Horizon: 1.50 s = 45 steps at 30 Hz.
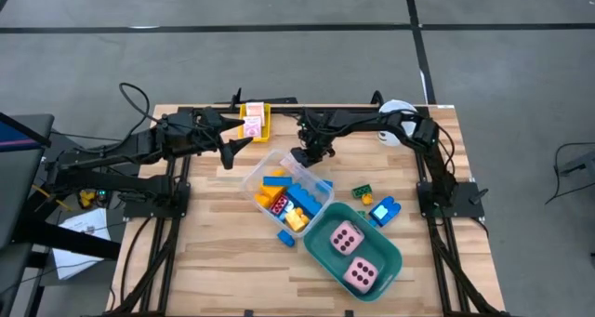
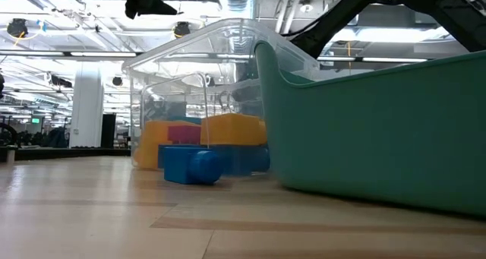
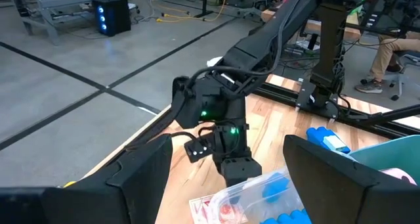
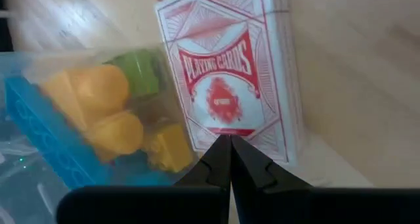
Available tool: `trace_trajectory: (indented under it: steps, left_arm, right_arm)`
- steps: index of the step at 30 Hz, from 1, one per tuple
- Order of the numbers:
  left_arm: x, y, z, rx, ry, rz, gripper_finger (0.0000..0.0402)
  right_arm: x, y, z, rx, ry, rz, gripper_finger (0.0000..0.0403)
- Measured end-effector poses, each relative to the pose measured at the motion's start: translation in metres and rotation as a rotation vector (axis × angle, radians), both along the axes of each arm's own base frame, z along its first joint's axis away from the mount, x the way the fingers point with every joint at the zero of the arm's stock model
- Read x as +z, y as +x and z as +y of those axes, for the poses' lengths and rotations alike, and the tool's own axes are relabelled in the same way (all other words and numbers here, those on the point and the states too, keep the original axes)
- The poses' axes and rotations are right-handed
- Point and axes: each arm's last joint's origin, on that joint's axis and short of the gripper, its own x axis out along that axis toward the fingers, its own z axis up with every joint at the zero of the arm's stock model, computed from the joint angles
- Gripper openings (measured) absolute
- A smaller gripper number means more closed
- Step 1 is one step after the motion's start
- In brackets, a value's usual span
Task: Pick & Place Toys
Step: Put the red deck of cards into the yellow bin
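I've got the right gripper [image 1: 303, 158] parked low at the far rim of the clear plastic bin [image 1: 249, 178], jaws pinched fully shut with nothing between them; in its wrist view the tips sit just in front of a red-and-white playing card pack [image 4: 233, 73] lying on the tabletop [image 1: 204, 261]. The left gripper [image 1: 234, 146] hovers beside the bin, jaws spread wide, empty.

Progress, as I judge it: partly done. The bin holds a jumble of blue, yellow, orange and red bricks [image 1: 288, 202], blocky and glossy. Both pink dice [image 1: 353, 257], rounded and dark-dotted, sit in the teal tub [image 1: 319, 248], smooth-walled and matte. Still loose on the pale wood planks: a blue brick [image 1: 382, 211], a small green piece [image 1: 363, 194], another blue one [image 1: 285, 237]. Pink-white cards [image 1: 251, 126] rest in a yellow tray [image 1: 265, 112] at the far edge.
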Motion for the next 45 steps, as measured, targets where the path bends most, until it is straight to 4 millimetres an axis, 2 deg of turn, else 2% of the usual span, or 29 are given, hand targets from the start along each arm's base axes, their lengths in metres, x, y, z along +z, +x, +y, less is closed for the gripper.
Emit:
trace_trajectory:
  steps: [15,32,39,43,45]
  left_arm:
    - [0.0,0.0,0.0,0.0,0.0,0.0,0.0289]
    - [0.0,0.0,0.0,0.0,0.0,0.0,0.0289]
    - [0.0,0.0,0.0,0.0,0.0,0.0,0.0289]
    - [0.0,0.0,0.0,0.0,0.0,-0.001,0.0289]
    - [0.0,0.0,0.0,0.0,0.0,0.0,0.0289]
  right_arm:
    - [-0.004,-0.004,-0.002,-0.053,-0.031,0.092,0.0]
    - [0.002,-0.021,-0.019,-0.19,-0.017,0.184,0.0]
    - [0.013,-0.033,-0.027,-0.236,-0.016,0.22,0.0]
    - [0.029,-0.039,-0.027,-0.237,-0.055,0.225,0.0]
    - [0.044,-0.041,-0.021,-0.214,-0.12,0.211,0.0]
